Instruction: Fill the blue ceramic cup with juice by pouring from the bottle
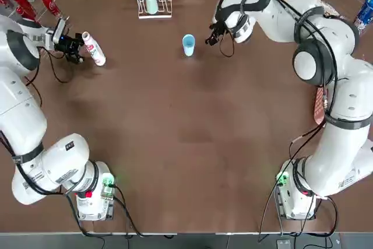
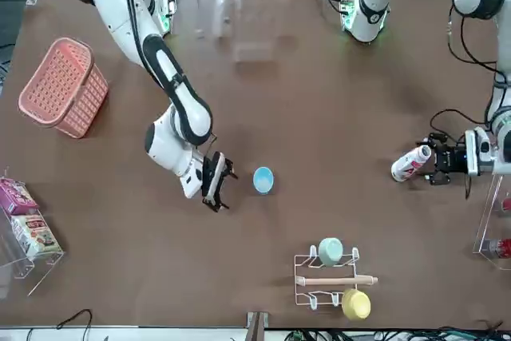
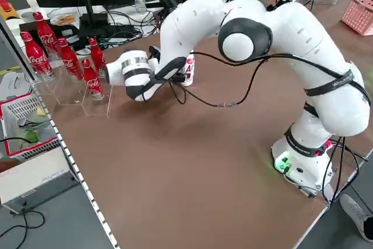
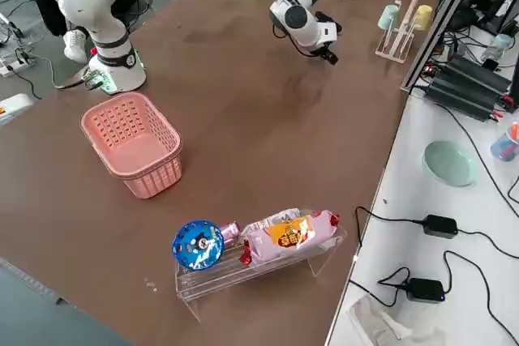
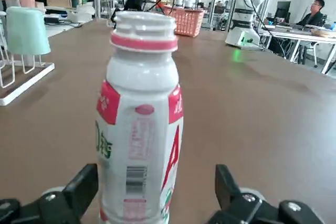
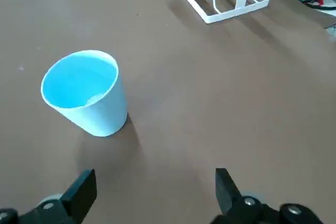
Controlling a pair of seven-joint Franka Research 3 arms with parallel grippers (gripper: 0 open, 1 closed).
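The white bottle stood upright on the brown surface, its long axis vertical and its white top pointing to the ceiling. It was near the far left part of the surface, between the two fingers of the left hand. These fingers were wide apart, and I saw no grip on the bottle. The light-blue cup was also upright, well apart from the bottle, with its round mouth open upward. It stood just beside the right hand, on the side toward the left arm; this hand was widely opened too, and it held nothing.

On the bottle, the label was white with red patches and some green characters, which I could not read exactly, and a barcode went up its side. The dark bottles with red wrapping carried the white Coca-Cola script, and they were standing in clear stands at the far left.

As for containers, inside the blue cup I could see the light-blue wall. A white rack at the far edge carried a mint-green cup and a yellow cup; the mint-green one was mouth down. At the right side there was a pink basket, and another clear stand held a pink packet, a white packet and a round blue tin.
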